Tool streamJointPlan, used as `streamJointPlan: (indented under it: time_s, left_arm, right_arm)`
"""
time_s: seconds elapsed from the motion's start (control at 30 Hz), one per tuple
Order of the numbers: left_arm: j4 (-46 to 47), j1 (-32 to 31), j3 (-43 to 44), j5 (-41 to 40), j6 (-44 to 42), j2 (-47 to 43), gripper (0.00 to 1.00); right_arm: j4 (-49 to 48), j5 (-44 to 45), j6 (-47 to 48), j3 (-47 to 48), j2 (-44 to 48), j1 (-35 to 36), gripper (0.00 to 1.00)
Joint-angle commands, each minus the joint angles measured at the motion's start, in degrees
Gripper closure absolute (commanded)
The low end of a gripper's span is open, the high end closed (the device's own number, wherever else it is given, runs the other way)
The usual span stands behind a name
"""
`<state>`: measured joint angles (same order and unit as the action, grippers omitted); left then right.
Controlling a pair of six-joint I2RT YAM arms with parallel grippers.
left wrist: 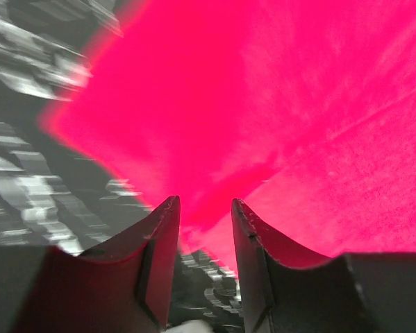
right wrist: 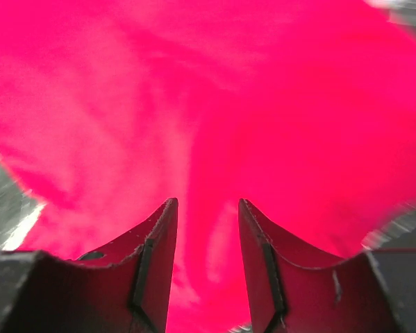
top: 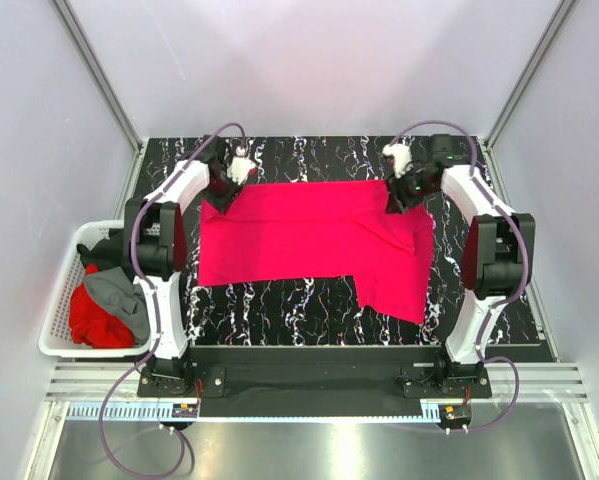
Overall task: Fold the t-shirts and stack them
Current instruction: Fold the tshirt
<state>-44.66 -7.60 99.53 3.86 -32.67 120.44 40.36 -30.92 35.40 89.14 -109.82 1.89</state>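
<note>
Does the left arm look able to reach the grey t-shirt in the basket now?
Probably yes. The grey t-shirt lies uncovered in the basket, close beside the left arm's base. The left gripper hangs open at the pink t-shirt's far corner, holding nothing, so it seems free to go.

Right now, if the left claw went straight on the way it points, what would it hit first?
Probably the bright crimson-pink cloth t-shirt: the left gripper, jaws apart, aims at its edge, with the black marbled table beside. Depth is unclear.
</note>
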Motion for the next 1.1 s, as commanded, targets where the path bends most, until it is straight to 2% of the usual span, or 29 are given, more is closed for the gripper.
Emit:
streamJointPlan:
  time_s: [0.0,0.1,0.3,0.5,0.6,1.07]
  left_arm:
    - [-5.61,0.12,5.06,-0.96,4.27,1.37,0.6]
    - [-6.22,0.04,6.91,-1.13,4.72,2.87,0.61]
    - [-7.28,0.12,4.54,-2.28,3.58,2.87,0.64]
    - [-7.45,0.56,-6.08,-2.27,2.17,-3.28,0.65]
    - [-7.45,1.0,-7.85,-2.36,1.99,-3.72,0.66]
    - [-8.07,1.09,0.31,1.86,3.92,-4.7,0.68]
  right_arm:
    - [6.31,-4.24,5.82,2.7,0.14,4.26,0.54]
    - [7.89,-4.94,6.44,2.44,-0.39,6.1,0.55]
    - [10.62,-6.0,6.97,1.12,-0.48,8.13,0.55]
    - [11.58,-6.26,6.35,-0.28,-0.22,8.57,0.55]
    - [11.58,-6.35,5.82,-0.37,-0.66,8.57,0.55]
    - [12.9,-1.87,9.77,-1.78,-4.08,8.66,0.58]
